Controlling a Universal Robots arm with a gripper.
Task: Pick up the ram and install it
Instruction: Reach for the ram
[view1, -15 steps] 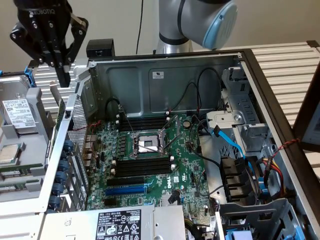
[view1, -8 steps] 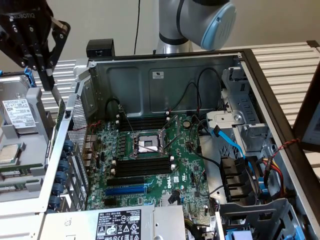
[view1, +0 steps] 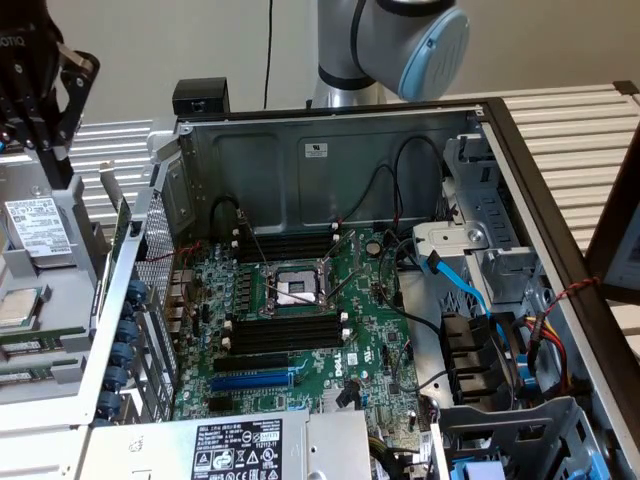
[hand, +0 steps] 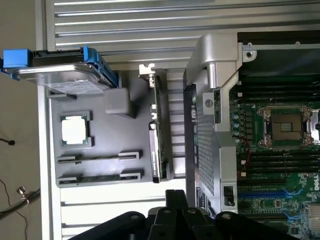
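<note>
Hovering hand (hand: 176, 202), empty, ram (hand: 97, 176) in tray (hand: 107, 137)

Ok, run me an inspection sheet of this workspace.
Surface: slatted metal table, open computer case on it.
Job's things: two ram sticks lying in the gray tray beside the case; black memory slots empty.
Clutter: hard drive and processor chip in the same tray.
Grippers: claw above the tray, not on a ram stick.
Cables: blue cables and thinner black ones inside the case.
Surroundings: plain wall, robot arm behind the case.
</note>
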